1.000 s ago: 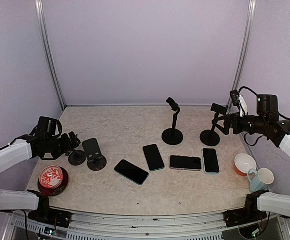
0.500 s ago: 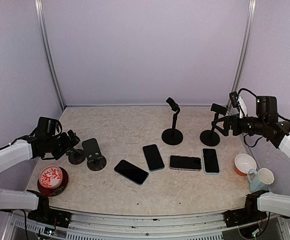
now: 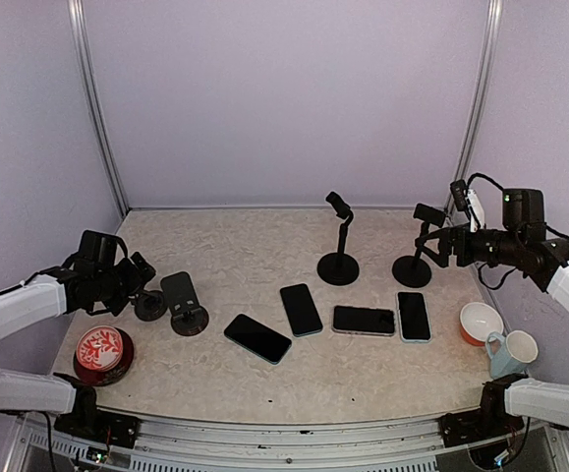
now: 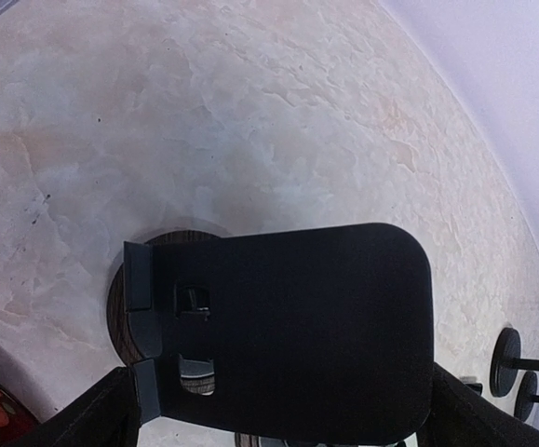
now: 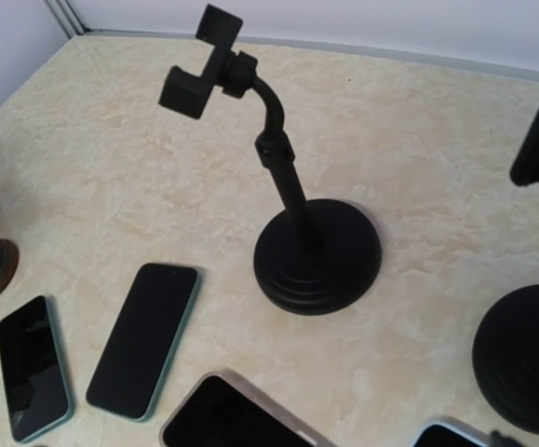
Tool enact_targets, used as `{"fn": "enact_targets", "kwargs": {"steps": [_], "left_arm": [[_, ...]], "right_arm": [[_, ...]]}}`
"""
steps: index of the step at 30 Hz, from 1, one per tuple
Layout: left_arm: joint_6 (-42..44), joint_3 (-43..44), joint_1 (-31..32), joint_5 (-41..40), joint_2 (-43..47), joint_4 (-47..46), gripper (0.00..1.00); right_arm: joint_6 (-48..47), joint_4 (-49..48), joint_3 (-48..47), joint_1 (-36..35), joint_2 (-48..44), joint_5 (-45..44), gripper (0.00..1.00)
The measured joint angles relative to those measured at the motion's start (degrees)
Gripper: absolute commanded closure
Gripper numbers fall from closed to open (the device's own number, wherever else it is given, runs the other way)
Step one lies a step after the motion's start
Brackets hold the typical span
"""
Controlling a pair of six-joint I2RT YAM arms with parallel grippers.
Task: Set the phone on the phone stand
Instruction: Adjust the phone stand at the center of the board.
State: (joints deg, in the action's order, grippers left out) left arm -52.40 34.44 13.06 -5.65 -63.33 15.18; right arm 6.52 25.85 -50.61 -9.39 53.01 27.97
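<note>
Several phones lie flat mid-table: a dark one (image 3: 257,337), a teal-edged one (image 3: 301,309), one lying crosswise (image 3: 364,320) and one at the right (image 3: 414,316). A flat-plate stand (image 3: 183,297) stands at the left. Its black back plate (image 4: 288,331) fills the left wrist view, with my fingers (image 4: 97,417) showing on either side. My left gripper (image 3: 137,281) is open and empty just left of it. A gooseneck stand (image 3: 338,264) stands at centre, also seen in the right wrist view (image 5: 314,250). My right gripper (image 3: 439,248) hovers by a second clamp stand (image 3: 412,269). Its fingers are not in its wrist view.
A small round base (image 3: 149,308) sits beside the plate stand. A red patterned tin (image 3: 102,353) is at the front left. A red-and-white bowl (image 3: 481,323) and a pale mug (image 3: 512,351) are at the front right. Walls enclose the table.
My left gripper has turned slightly, staying beside the plate stand. The right arm and the phones have not moved.
</note>
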Motion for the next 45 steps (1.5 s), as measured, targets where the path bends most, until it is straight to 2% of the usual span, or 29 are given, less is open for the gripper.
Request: {"fn": "enact_targets", "kwargs": {"steps": [15,25,45], "left_arm": [[-7.3,0.3,7.6,-5.3,-0.4,-1.7,0.01],[-1.9,8.9,7.8,-10.1,0.4,0.9,0.01],[2.5,10.0,8.3,7.0,0.2,4.3,0.01]], "right_arm": [[0.4,0.0,0.0,0.0,0.0,0.2,0.00],[0.4,0.0,0.5,0.0,-0.7,0.2,0.00],[0.5,-0.1,1.8,0.0,-1.2,0.1,0.00]]}}
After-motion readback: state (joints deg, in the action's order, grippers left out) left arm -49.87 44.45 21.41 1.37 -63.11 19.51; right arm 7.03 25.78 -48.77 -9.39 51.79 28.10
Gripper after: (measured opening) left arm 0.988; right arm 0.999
